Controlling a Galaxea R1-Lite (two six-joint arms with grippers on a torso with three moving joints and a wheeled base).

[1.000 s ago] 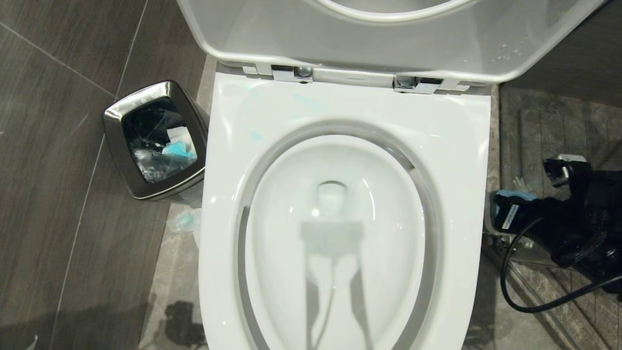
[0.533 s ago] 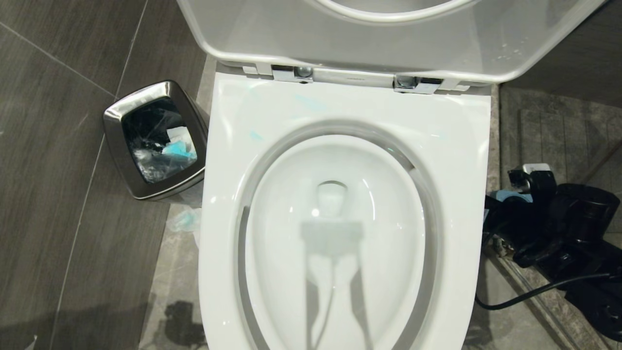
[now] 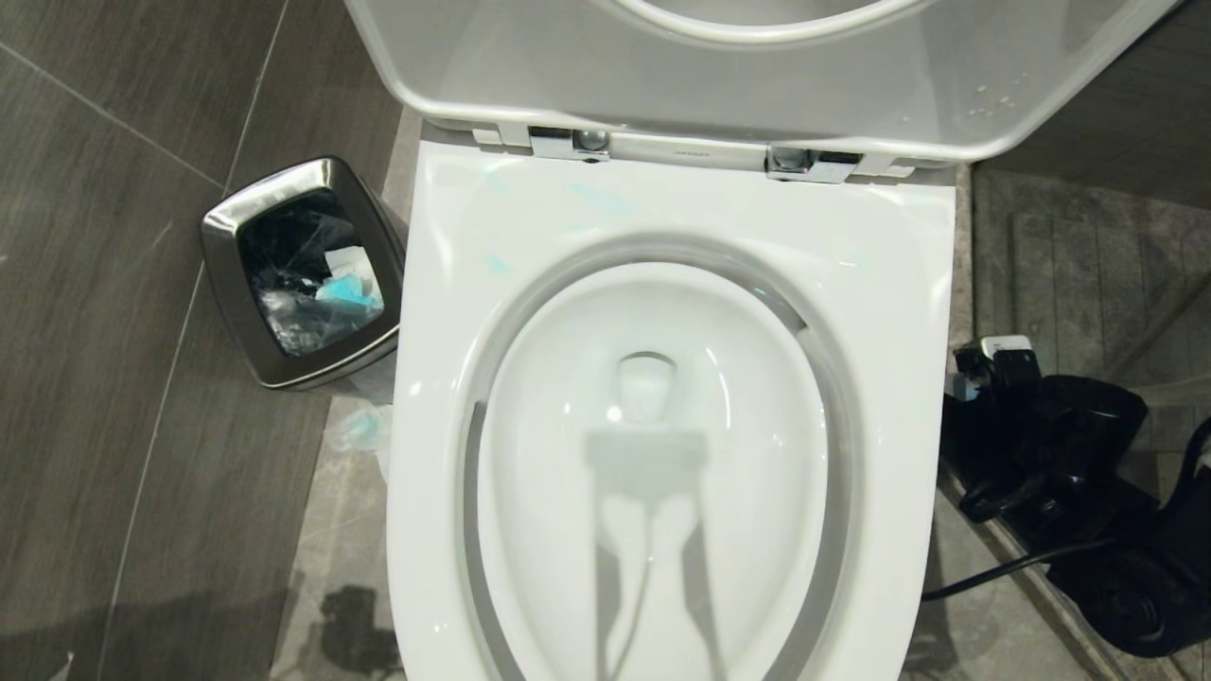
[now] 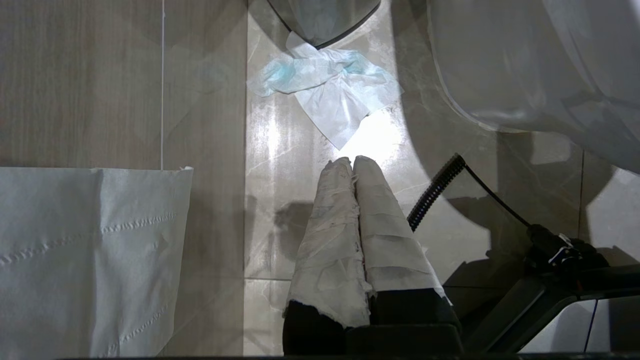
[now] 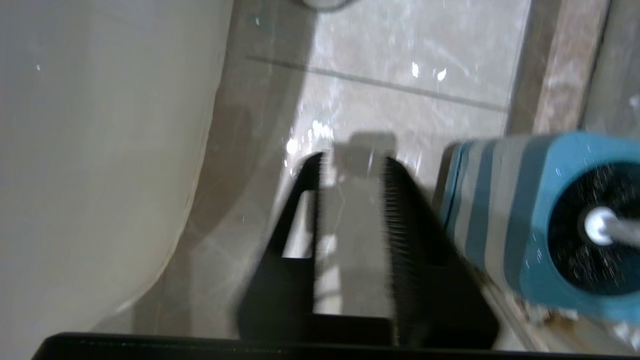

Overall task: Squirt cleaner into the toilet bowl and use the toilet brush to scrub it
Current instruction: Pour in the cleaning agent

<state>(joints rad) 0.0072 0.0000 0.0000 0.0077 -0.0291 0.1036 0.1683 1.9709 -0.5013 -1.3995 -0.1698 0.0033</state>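
The toilet bowl [image 3: 653, 312] fills the head view, seat and lid raised, white and glossy. Pale blue smears of cleaner [image 3: 497, 265] mark its back rim. Low beside the bowl's right side, my right arm [image 3: 1041, 445] reaches down toward the floor. Its gripper [image 5: 352, 165] is open over bare tile with nothing between the fingers. Just beside it stands the blue-and-grey striped holder [image 5: 500, 210], touching or nearly touching one finger, with the toilet brush [image 5: 600, 225] sitting in it, white handle tip up. My left gripper [image 4: 352, 161], its fingers wrapped in white, hangs shut and empty above the floor.
A steel bin [image 3: 303, 270] with rubbish stands left of the toilet. A crumpled blue-stained tissue [image 4: 330, 90] lies on the tiles beyond the left gripper, and a sheet of toilet paper [image 4: 90, 250] hangs nearby. The toilet's outer wall [image 5: 100, 150] is close beside the right gripper.
My right arm has swung lower and closer to the toilet's side, now covering the blue holder top seen earlier. The left arm and the scene have stayed still.
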